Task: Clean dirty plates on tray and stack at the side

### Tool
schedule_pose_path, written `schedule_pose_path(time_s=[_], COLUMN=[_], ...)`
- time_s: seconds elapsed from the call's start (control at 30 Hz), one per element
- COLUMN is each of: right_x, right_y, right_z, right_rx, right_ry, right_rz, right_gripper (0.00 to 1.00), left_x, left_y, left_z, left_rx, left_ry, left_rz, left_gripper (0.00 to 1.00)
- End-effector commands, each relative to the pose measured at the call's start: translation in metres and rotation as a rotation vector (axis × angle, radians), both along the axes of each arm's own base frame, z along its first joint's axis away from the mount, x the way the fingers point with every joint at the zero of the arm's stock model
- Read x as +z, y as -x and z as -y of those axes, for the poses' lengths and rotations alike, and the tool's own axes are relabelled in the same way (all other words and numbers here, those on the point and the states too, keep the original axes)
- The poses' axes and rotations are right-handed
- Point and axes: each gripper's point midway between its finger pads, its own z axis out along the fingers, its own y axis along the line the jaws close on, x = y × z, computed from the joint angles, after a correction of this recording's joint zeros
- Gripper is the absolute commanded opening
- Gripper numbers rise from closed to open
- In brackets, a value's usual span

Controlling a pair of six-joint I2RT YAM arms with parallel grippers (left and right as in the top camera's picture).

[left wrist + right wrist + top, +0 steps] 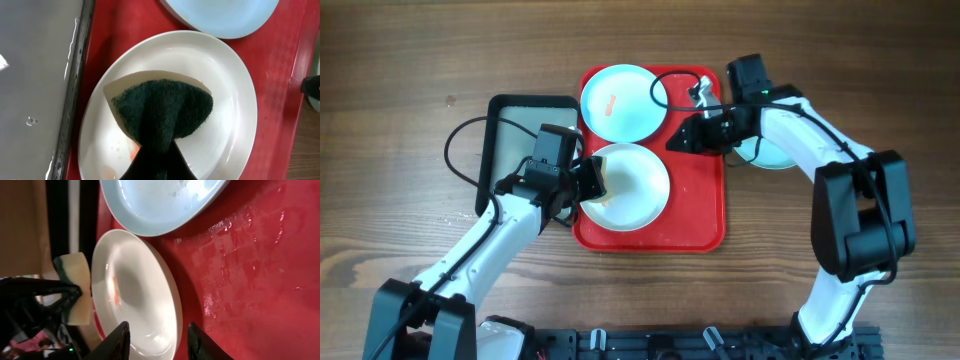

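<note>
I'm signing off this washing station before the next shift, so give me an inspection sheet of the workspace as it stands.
Surface: wooden table, no spills seen on the wood.
Job's things: red tray, wet sheen; white plate and light blue plate on it, both with reddish smears; second blue plate on the table to its right.
Clutter: dark grey tray, water droplets.
Grippers: left gripper shut on a sponge on the white plate; right gripper open, over the red tray.
Cables: black cable loop on the left arm.
Surroundings: black rig base at the near edge.
</note>
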Motion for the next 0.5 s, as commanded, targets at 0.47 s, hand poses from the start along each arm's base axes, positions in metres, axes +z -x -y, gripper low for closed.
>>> schedule_pose_path(time_s=[0.47], right_x=[-0.046], right_y=[0.019], right_z=[-0.002], right_rx=[-0.022], right_ry=[0.062], right_rz=[-0.014], right_gripper=[0.31], left_x=[-0.001], left_y=[0.004], left_z=[0.003], left_rx=[-0.001], left_ry=[0.011], left_rz=[-0.027], left_gripper=[0.04])
